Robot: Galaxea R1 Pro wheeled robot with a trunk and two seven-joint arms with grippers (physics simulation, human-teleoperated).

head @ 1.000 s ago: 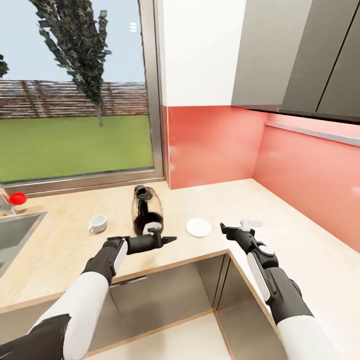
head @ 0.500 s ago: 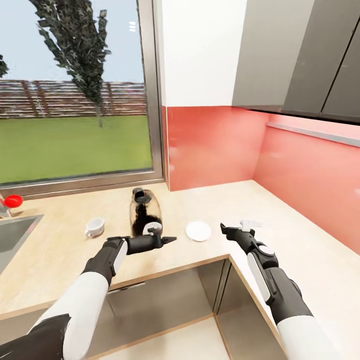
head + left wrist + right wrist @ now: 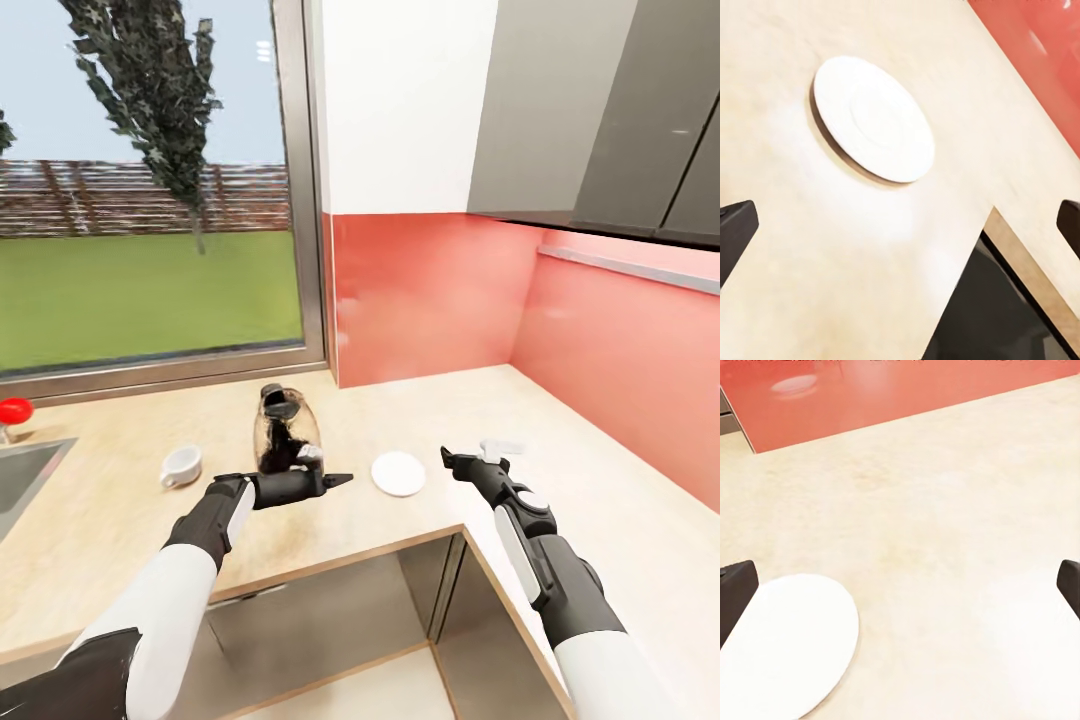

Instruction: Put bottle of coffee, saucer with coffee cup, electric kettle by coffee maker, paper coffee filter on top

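The coffee maker (image 3: 280,436), a dark glass carafe, stands on the beige countertop (image 3: 120,500) below the window. A white coffee cup (image 3: 180,466) sits to its left. The white saucer (image 3: 398,473) lies flat to its right, near the inner corner of the counter. My left gripper (image 3: 335,481) hovers in front of the coffee maker, pointing toward the saucer (image 3: 874,120); it is open (image 3: 900,232) and holds nothing. My right gripper (image 3: 449,460) floats just right of the saucer (image 3: 784,649), also open (image 3: 900,589) and empty.
A sink (image 3: 20,470) with a red knob (image 3: 14,410) is at the far left. A red backsplash (image 3: 430,290) and grey upper cabinets (image 3: 600,110) close off the corner. The countertop (image 3: 620,490) runs on along the right wall.
The whole picture has shifted as the camera moved nearer the counter; coffee maker, cup and saucer sit slightly lower in view. Both arms hold the same pose, grippers still open.
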